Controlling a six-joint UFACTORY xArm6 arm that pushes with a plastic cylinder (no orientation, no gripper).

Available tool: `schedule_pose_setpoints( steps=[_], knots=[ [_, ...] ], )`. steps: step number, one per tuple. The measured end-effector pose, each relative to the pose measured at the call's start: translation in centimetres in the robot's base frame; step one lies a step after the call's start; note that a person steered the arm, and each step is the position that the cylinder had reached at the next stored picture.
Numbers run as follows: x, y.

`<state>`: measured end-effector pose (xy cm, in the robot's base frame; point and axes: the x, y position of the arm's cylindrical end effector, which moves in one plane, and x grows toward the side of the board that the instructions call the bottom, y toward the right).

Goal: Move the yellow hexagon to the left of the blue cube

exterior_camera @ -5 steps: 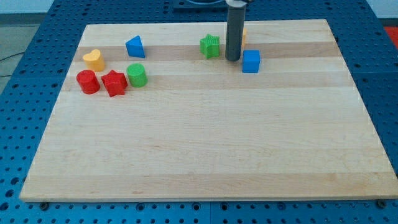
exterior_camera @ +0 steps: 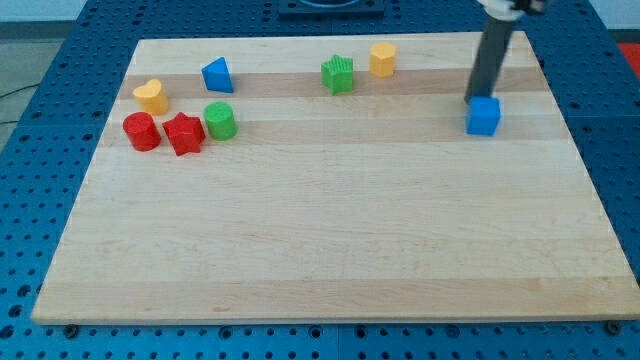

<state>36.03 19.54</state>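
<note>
Pale wooden board [exterior_camera: 330,250] lies on a blue perforated table [exterior_camera: 60,60]; its near half carries no blocks. Going farther in, a cluster sits at the view's left: a red cylinder [exterior_camera: 141,131] touching a red star-shaped block [exterior_camera: 184,133], with a green cylinder [exterior_camera: 220,120] just beside the star on its right. Behind these, a yellow heart-shaped block [exterior_camera: 151,95] stands apart near the board's left edge. At the view's right, well apart from the cluster, the blue cube [exterior_camera: 483,116] rests near the right edge. My tip [exterior_camera: 477,99] sits at the cube's far left corner, touching it or very nearly so; the dark rod rises toward the view's top right. The arm carries no fingers, so there is nothing to be apart or together. Farther back, a blue triangular block [exterior_camera: 217,75] stands at the left and a green star-shaped block [exterior_camera: 338,73] near the middle. Farthest of all, the yellow hexagon [exterior_camera: 382,59] stands just right of the green star, close to the board's far edge, and well apart from the blue cube, on the cube's left.
</note>
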Motion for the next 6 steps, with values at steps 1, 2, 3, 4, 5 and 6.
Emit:
schedule_pose_setpoints(
  steps=[1, 2, 3, 4, 5, 6],
  knots=[
    [3.0, -0.2],
    [-7.3, 1.7],
    [-15.6, -1.8],
    [-15.0, -10.1],
    [-11.4, -13.0],
    [-6.2, -11.5]
  ],
)
